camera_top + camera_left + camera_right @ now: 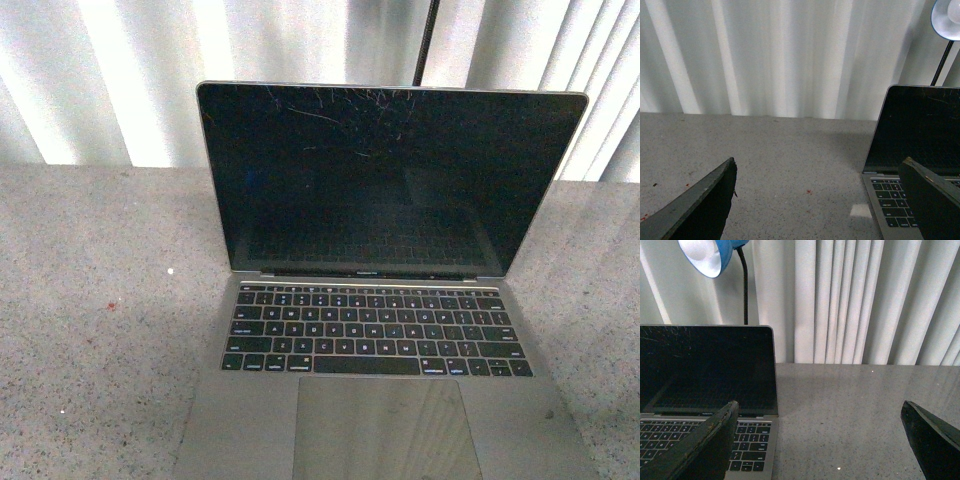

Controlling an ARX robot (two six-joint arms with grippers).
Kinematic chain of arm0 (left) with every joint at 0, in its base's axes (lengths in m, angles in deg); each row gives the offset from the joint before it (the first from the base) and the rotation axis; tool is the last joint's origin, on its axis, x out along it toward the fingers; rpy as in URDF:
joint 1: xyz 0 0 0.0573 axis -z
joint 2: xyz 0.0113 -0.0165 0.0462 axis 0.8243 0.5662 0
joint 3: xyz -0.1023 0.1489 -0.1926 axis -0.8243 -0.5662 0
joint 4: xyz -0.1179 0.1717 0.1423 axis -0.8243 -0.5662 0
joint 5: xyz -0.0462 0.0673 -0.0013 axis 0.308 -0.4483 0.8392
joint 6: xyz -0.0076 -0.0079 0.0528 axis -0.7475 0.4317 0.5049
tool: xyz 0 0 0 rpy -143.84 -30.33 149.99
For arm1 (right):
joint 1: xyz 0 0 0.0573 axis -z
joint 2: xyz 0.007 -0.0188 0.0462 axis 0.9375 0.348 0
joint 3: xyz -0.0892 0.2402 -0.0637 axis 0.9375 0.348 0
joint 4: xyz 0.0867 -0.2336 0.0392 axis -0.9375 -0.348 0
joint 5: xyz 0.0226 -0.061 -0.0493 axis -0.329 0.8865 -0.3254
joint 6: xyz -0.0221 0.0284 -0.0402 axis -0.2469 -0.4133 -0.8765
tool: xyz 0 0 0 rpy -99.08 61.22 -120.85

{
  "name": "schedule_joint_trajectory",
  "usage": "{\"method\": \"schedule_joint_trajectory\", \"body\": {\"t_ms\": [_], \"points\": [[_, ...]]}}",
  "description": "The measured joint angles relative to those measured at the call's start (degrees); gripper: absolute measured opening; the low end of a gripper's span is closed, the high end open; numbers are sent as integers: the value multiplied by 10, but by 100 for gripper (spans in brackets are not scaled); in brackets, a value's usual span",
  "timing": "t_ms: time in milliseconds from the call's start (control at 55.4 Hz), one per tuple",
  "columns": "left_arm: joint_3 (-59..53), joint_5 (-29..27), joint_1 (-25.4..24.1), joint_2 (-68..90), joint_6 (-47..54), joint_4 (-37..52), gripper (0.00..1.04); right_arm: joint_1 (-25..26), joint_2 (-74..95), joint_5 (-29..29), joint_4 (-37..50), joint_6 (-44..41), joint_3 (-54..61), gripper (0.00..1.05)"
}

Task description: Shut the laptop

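The laptop (380,300) stands open in the middle of the grey table, its black scratched screen upright and dark, black keys and large trackpad toward me. Neither gripper shows in the front view. My left gripper (820,170) is open, low over the table to the left of the laptop (912,145); one finger overlaps the keyboard's left edge in that view. My right gripper (820,412) is open, low over the table to the right of the laptop (705,375); one finger overlaps the keyboard's right edge. Both are empty.
The speckled grey table (90,330) runs to a white pleated curtain (120,70) behind. A blue desk lamp (707,255) on a black gooseneck rises behind the laptop; its stem also shows in the front view (428,40).
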Motion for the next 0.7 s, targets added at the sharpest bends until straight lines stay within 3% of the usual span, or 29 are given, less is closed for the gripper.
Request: {"method": "schedule_joint_trajectory", "body": {"t_ms": [704], "points": [[0, 0, 0, 0, 0, 0, 98, 0, 0, 0, 0, 0, 0, 97]]}}
